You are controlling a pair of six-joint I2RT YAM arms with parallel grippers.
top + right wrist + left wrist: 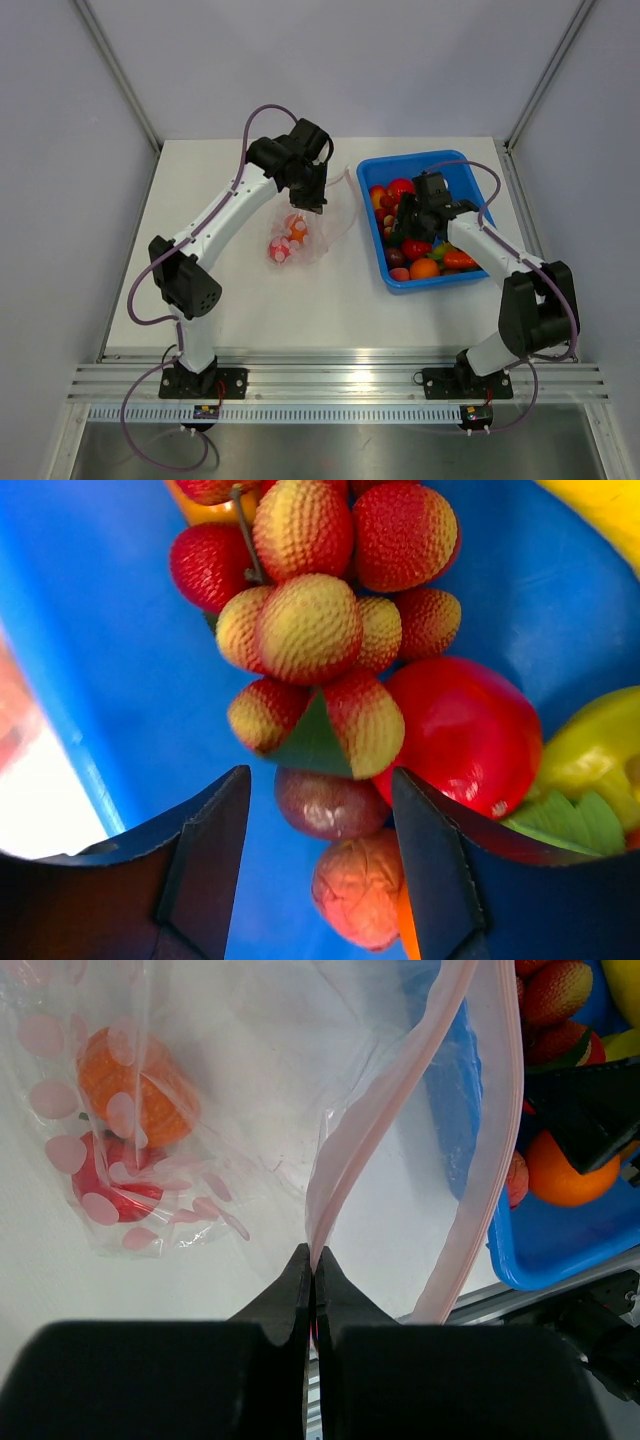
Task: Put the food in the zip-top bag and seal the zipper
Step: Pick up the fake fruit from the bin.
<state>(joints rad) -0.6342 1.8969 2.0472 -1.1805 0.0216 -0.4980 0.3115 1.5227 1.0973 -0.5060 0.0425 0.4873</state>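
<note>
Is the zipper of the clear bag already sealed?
No, the zipper gapes: its two pink strips stand wide apart, and the left gripper pinches one of them.

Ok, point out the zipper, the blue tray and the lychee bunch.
zipper (335, 1150), left wrist view, mid pink strip.
blue tray (458, 173), top external view, bare floor at far end.
lychee bunch (305, 625), right wrist view, central fruit.

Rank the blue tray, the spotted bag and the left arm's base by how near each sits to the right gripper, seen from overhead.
Measured from the right gripper in the overhead view:
1. the blue tray, directly beneath it on the right side.
2. the zip-top bag, to its left, in the middle.
3. the left arm's base, far off at the near left edge.
</note>
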